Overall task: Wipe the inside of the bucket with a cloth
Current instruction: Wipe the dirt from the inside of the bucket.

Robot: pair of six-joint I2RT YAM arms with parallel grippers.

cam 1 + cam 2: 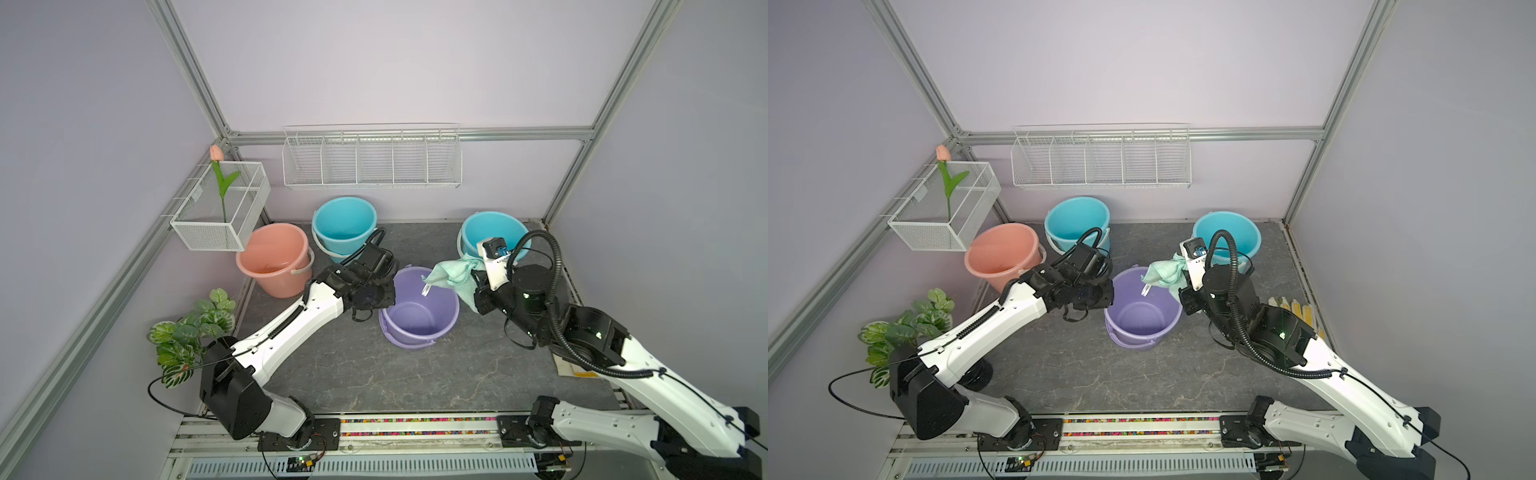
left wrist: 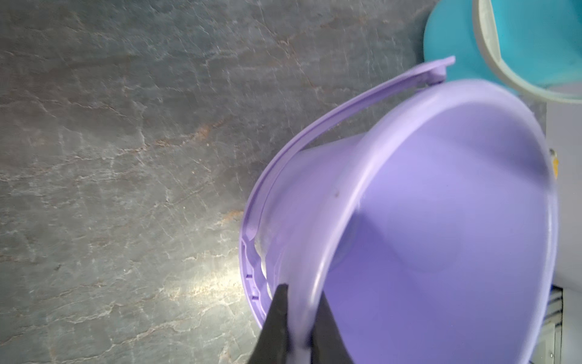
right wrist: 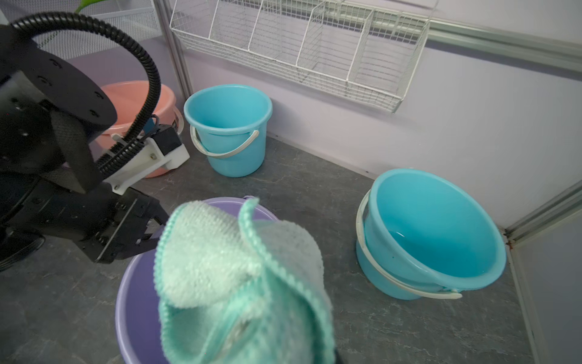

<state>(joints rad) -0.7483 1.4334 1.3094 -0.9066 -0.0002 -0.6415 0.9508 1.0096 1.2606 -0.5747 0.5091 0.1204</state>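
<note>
the pale mint-green cloth (image 1: 453, 272) hangs bunched from my right pincer (image 1: 477, 286), which is clenched on it, just above the far right edge of the purple bucket (image 1: 415, 320). its small white tag (image 1: 426, 289) dangles over the bucket's opening. in the right wrist view the cloth (image 3: 239, 277) fills the foreground and hides my fingers, with the purple bucket (image 3: 132, 299) beneath it. my left pincer (image 2: 301, 302) is clamped on the bucket's rim on the side toward my left arm, one finger inside the wall and one outside. the bucket stands mid-way across a dark stone-patterned table (image 1: 374, 374). behind it, on my left, a pink bucket (image 1: 274, 253) sits beside a blue bucket (image 1: 344, 220). a second blue bucket (image 1: 494, 232) sits behind my right wrist. a white wire rack (image 1: 372, 160) hangs on the back wall. in a top view, a yellow-and-white glove (image 1: 1293, 309) lies by the right wall.
</note>
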